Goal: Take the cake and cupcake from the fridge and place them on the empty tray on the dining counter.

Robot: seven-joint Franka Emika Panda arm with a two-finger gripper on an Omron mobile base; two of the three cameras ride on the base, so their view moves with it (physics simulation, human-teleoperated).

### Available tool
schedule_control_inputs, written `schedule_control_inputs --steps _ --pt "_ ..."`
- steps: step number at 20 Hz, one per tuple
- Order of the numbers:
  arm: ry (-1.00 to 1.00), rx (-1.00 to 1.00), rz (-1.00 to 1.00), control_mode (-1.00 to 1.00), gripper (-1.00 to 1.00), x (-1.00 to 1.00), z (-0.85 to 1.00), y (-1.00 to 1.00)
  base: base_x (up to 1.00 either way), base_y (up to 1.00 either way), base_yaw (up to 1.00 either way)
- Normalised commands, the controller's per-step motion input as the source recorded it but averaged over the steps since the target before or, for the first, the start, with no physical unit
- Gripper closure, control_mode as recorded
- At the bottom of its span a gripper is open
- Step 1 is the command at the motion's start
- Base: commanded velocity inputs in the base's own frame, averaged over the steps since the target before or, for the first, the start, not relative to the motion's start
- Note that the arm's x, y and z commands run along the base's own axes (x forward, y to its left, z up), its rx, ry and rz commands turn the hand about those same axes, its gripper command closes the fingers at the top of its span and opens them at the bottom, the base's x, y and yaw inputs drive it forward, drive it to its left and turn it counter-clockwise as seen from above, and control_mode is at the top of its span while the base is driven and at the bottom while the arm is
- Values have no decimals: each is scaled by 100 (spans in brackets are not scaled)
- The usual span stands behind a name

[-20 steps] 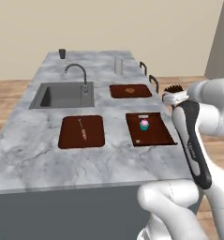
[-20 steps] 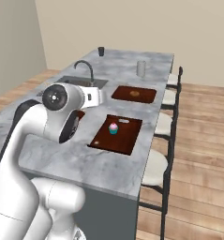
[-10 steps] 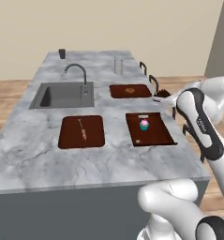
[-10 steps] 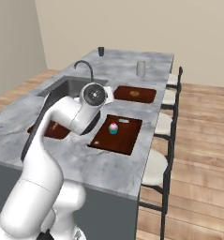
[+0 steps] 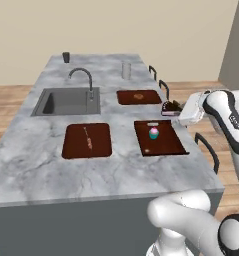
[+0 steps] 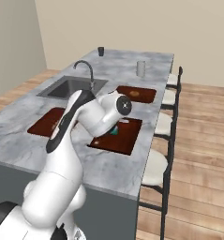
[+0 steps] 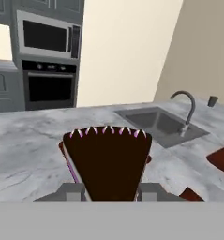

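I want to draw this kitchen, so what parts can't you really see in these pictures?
- Right base view: the arm hides most of the cupcake and part of its tray.
- Hand view: the cake, held in the gripper, blocks whatever lies below it.
- Left base view: the lump on the far tray is too small to name.

so the arm is that glossy white rounded-shell kind, chunky tube links with smooth bulbous joints. there's a long black stripe inset running along one link, and dark grey rings where the segments meet. one joint has a round dark cap with a small pale dot in the middle. the hand housing is a boxy white block, and the fingertips look small and grey.
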Motion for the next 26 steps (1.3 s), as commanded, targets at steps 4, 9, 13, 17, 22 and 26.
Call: schedule_control_inputs --steps 4,9,13,17,22,26 --pt "-17 -4 21 -100 100 0 -27 0 0 0 0" --pt "-7 -4 19 -100 100 0 -21 -4 0 0 0" --pt "-1 -4 7 -100 100 1 -7 -7 0 0 0" --pt "2 -3 -4 -100 100 16 -16 -22 0 0 0" --pt "5 -12 -11 -100 100 15 -40 -36 0 0 0" --pt "2 -13 -8 -100 100 12 -46 -28 0 0 0"
